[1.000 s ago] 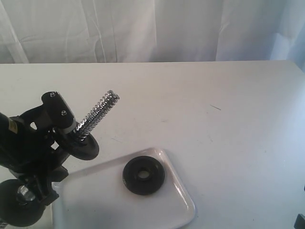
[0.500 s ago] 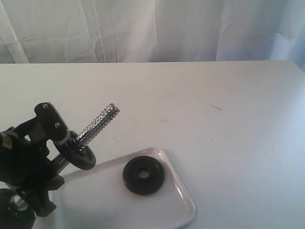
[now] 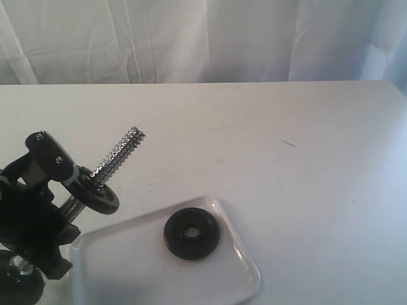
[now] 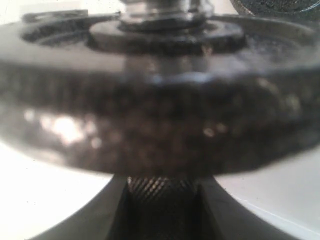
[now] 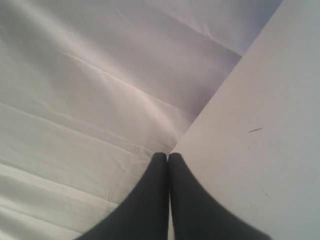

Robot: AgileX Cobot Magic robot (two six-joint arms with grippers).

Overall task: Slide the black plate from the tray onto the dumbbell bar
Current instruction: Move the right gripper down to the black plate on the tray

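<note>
My left gripper (image 3: 67, 202) is shut on the dumbbell bar (image 3: 117, 154), a chrome rod held tilted with its threaded end pointing up and right. A black plate (image 3: 95, 196) sits threaded on the bar just above my fingers. In the left wrist view that plate (image 4: 160, 115) fills the frame, with the knurled bar (image 4: 160, 186) clamped between the dark fingers (image 4: 90, 222). A similar black disc (image 3: 192, 233) lies flat in the white tray (image 3: 146, 276). My right gripper (image 5: 167, 157) is shut and empty, out of the exterior view.
Another black disc (image 3: 19, 287) sits at the bar's lower end, at the bottom left corner. The white table (image 3: 286, 165) runs back to a white curtain (image 3: 210, 38). A small dark mark (image 3: 287, 143) lies on the table at the right.
My left gripper has carried the bar and its plate left and downward; the threaded tip now sits lower and further left. The disc in the tray has not moved.
</note>
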